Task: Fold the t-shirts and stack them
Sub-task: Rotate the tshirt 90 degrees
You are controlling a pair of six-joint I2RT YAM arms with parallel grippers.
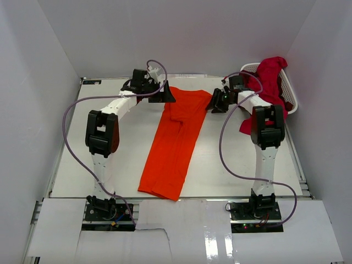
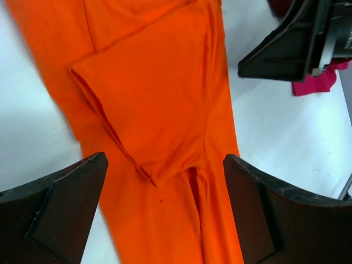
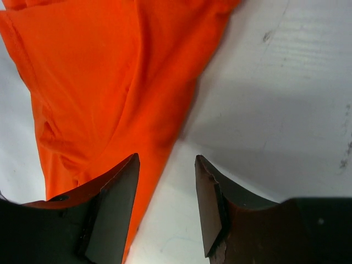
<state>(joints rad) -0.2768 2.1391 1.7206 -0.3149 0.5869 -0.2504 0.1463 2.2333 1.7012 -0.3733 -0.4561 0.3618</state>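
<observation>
The bright orange t-shirt (image 1: 175, 140) lies flat on the white table, folded lengthwise into a long strip with a sleeve (image 2: 157, 104) turned in. My left gripper (image 1: 165, 94) hovers over its far left corner, open wide (image 2: 165, 159), with the cloth below and nothing between the fingers. At the shirt's far right edge is my right gripper (image 1: 215, 102), open (image 3: 166, 159) over bare table. The orange edge (image 3: 159, 137) runs under its left finger (image 3: 118, 203). A crimson t-shirt (image 1: 269, 74) hangs over the basket at the back right.
The white plastic laundry basket (image 1: 291, 104) stands at the far right corner against the white side wall. Part of the crimson cloth (image 1: 248, 124) drapes down onto the table beside the right arm. White walls enclose the table on three sides.
</observation>
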